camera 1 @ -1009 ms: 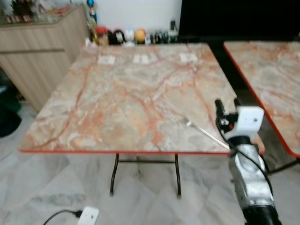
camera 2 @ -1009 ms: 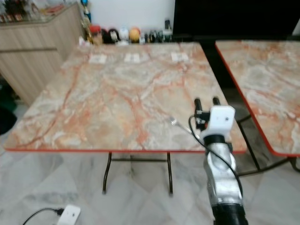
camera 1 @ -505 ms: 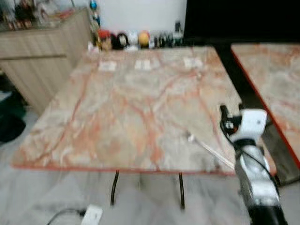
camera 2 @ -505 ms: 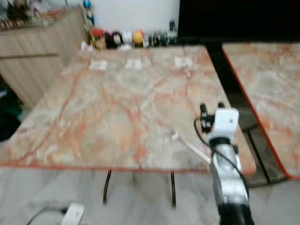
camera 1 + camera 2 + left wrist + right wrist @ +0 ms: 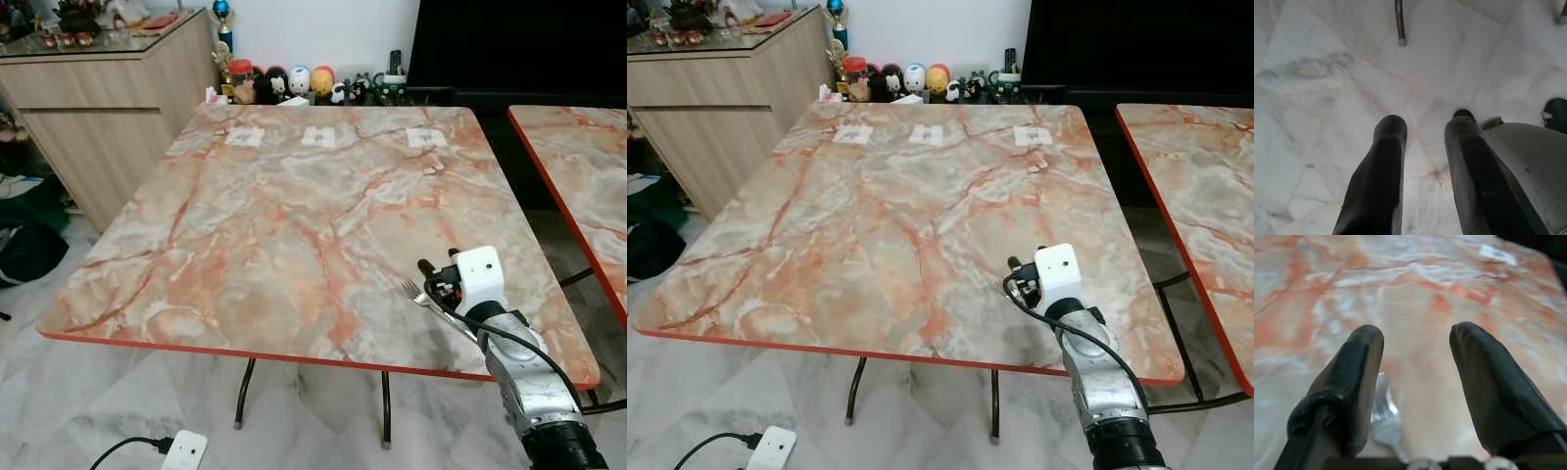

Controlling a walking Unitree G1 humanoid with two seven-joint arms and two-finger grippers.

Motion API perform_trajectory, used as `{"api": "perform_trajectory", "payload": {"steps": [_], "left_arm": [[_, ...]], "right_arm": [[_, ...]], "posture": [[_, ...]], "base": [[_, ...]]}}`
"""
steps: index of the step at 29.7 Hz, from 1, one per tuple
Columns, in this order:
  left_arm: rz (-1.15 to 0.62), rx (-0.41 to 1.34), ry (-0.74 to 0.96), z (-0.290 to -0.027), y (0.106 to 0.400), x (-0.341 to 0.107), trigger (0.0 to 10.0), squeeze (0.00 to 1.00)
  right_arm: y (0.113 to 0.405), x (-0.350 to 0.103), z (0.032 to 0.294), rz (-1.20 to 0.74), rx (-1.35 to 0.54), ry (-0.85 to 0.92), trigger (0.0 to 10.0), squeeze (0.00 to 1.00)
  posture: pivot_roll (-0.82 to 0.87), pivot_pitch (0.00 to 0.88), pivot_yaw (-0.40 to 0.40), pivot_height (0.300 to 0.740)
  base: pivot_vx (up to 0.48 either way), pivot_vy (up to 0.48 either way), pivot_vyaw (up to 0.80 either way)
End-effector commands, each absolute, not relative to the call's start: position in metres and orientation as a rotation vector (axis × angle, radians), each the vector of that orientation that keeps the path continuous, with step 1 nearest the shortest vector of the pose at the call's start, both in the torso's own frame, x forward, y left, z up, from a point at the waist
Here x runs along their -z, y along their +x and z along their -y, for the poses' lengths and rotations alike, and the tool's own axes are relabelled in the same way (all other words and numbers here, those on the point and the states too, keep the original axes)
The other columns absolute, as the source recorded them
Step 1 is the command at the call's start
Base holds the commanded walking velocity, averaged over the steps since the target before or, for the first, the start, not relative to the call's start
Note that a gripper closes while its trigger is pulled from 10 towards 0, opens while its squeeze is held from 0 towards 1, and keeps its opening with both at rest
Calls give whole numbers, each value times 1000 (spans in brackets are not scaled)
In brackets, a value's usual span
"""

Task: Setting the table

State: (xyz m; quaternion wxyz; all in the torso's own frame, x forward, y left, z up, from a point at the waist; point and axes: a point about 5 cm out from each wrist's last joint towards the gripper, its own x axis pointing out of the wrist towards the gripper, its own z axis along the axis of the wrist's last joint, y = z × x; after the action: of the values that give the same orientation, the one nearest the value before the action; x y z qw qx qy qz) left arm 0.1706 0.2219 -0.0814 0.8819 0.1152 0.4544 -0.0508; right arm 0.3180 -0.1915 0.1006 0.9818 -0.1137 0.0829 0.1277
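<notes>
A silver fork (image 5: 412,289) lies on the marble table (image 5: 294,196) near its front right corner, tines pointing toward the table's middle. My right gripper (image 5: 438,262) hovers low over the fork and stands open. In the right wrist view the fork's tines (image 5: 1382,407) show just beneath one of the black fingers (image 5: 1354,377), and nothing sits between the two. The end of the fork's handle is hidden under the wrist. My left gripper (image 5: 1426,122) hangs idle over the floor tiles, open.
Three small white paper tags (image 5: 318,137) lie along the table's far side. Figurines and jars (image 5: 294,80) line the wall behind. A second marble table (image 5: 578,147) stands to the right, a wooden cabinet (image 5: 98,98) to the left. The white housing of my left gripper is above the floor.
The camera has shifted and the picture has sharpened. My right gripper has come lower and closer over the fork, now beside its handle. The fork still lies on the table.
</notes>
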Motion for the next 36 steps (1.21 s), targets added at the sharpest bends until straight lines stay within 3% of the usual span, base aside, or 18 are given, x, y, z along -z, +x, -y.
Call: {"api": "perform_trajectory", "payload": {"steps": [1,8,12,20,36], "left_arm": [[-964,97,234,-223,166,84,10000,0],[-968,101,242,-224,165,84,10000,0],[-968,107,248,-224,164,84,10000,0],[-966,116,250,-224,165,84,10000,0],[-968,116,255,-225,168,82,10000,0]], "right_arm": [[316,-107,195,-158,-305,-217,10000,0],[304,-114,211,-154,-403,-179,10000,0],[287,-119,236,-186,-486,-206,10000,0],[269,-97,269,-399,-496,-249,10000,0],[283,-86,256,-435,-501,-173,10000,0]], "posture": [[11,0,29,740],[12,0,32,740],[1,0,35,740],[-9,0,42,740],[6,14,51,740]], "base": [[0,0,0],[0,0,0],[0,0,0],[0,0,0],[0,0,0]]}}
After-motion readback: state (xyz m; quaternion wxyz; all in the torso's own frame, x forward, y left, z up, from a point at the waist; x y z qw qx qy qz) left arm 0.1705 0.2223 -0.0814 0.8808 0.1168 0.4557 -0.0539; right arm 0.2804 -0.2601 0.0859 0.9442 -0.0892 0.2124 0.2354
